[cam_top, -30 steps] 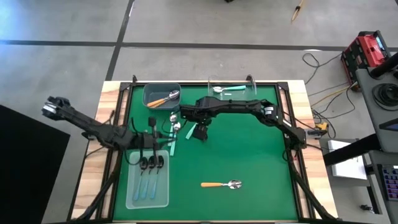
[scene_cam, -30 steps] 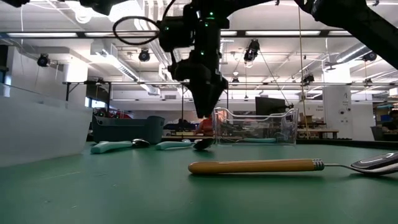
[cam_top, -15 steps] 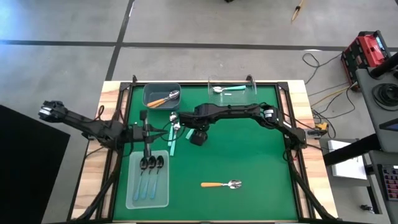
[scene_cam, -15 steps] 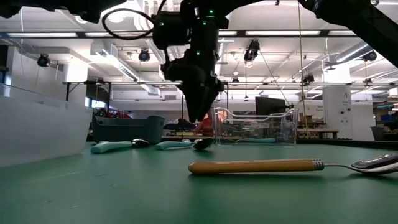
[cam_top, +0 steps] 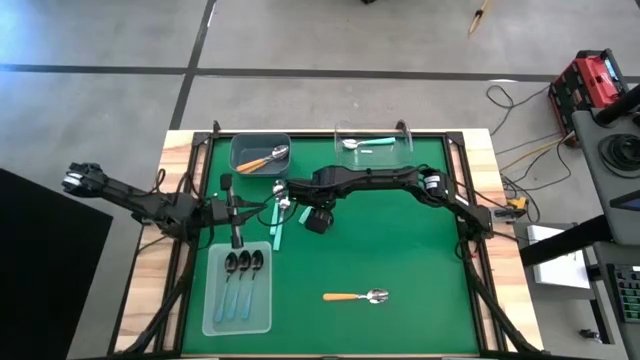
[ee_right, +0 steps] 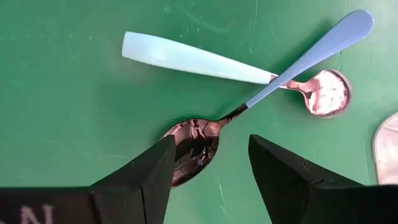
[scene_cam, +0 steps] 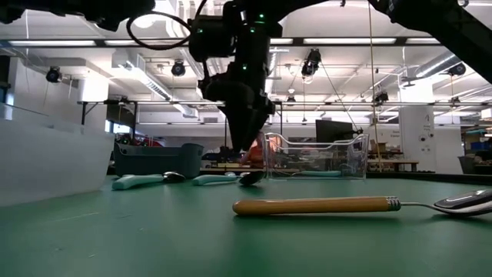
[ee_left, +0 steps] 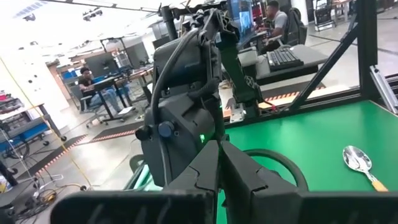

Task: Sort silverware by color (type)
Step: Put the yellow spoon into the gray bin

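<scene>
The right claw (ee_right: 208,180) hung open over the dark-bowled blue-handled spoon (ee_right: 267,93), whose handle crossed a teal-handled spoon (ee_right: 193,59), so closing might have dragged both, with its arm stretched leftward across the tabletop (cam_top: 400,250) while the closed left claw (cam_top: 237,240) waited above the tray (cam_top: 213,322).

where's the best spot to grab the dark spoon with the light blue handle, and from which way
Probably at the neck of the dark-bowled spoon, just clear of the teal-handled spoon its handle crosses over. Come straight down from above, fingers straddling the thin handle; the right gripper is open near its bowl. The spoon lies flat, so a side approach looks poor.
</scene>
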